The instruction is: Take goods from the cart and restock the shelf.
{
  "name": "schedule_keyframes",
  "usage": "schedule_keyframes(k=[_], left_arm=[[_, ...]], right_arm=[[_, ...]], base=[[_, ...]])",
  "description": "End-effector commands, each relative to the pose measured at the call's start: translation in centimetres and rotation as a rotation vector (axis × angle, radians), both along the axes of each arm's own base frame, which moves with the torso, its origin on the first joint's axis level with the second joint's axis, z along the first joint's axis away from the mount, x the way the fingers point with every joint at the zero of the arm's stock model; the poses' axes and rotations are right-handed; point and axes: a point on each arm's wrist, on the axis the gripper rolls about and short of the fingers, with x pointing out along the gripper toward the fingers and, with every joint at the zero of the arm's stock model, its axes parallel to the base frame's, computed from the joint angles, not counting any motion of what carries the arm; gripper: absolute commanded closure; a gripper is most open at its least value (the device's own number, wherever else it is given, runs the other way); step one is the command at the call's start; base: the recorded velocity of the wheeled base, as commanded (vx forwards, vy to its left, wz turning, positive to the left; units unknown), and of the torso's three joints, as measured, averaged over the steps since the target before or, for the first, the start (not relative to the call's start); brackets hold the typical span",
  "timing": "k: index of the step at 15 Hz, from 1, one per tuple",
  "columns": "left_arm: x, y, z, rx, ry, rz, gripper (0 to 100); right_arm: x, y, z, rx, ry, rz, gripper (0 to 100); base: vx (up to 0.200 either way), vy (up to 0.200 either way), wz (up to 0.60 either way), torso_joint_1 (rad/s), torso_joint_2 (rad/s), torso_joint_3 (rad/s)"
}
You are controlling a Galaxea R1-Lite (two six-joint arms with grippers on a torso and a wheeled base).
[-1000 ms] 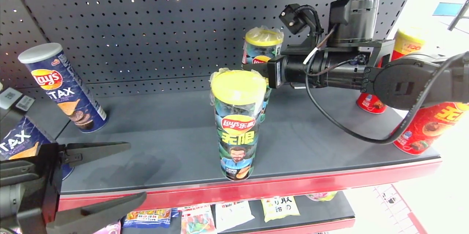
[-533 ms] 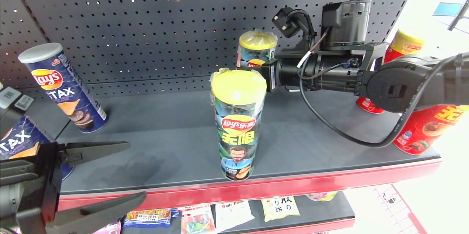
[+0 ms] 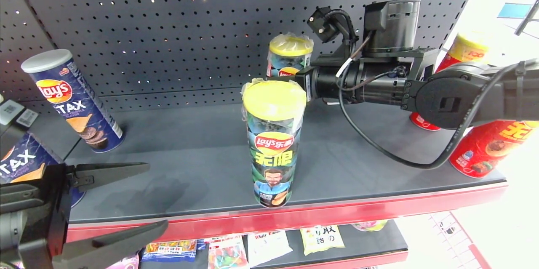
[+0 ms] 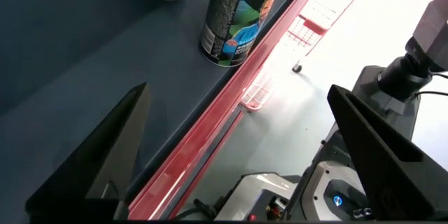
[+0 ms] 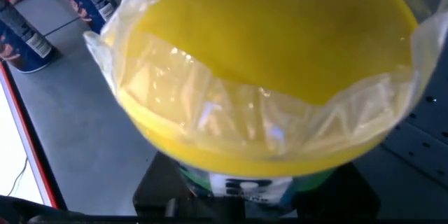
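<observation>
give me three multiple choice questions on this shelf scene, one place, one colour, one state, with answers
1. Where on the shelf does the free green can stand?
A. near the front edge, mid-shelf
B. against the back panel
C. at the far left end
2. What colour is the gripped can's lid?
A. grey
B. yellow
C. red
3. How is the left gripper?
A. shut on a blue can
B. shut on a bag
C. open, holding nothing
Answers: 1 A, its base sits close to the front edge; 2 B, the right wrist view shows a yellow lid; 3 C, its fingers stand wide apart.
</observation>
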Motion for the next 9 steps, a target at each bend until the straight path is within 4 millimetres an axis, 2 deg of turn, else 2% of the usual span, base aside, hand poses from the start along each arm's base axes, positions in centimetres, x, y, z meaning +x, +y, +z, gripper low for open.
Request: schedule_keyframes(k=[1, 6, 9], left_arm=[[0.1, 0.0, -0.1, 0.001, 0.004, 0.0, 0], [0.1, 0.0, -0.1, 0.002, 0.007, 0.0, 0], [0.1, -0.1, -0.2, 0.003, 0.009, 0.0, 0]], right_arm=[[-0.2, 0.2, 0.0, -0.001, 0.0, 0.007, 0], [-0.5, -0.2, -0.3, -0.008, 0.014, 0.0, 0], [-2.0, -1.5, 0.2, -0.011, 0.018, -0.004, 0]], base=[[0.0, 0.0, 0.0, 0.0, 0.0, 0.0], [0.0, 0.0, 0.0, 0.0, 0.0, 0.0], [0.0, 0.0, 0.0, 0.0, 0.0, 0.0]])
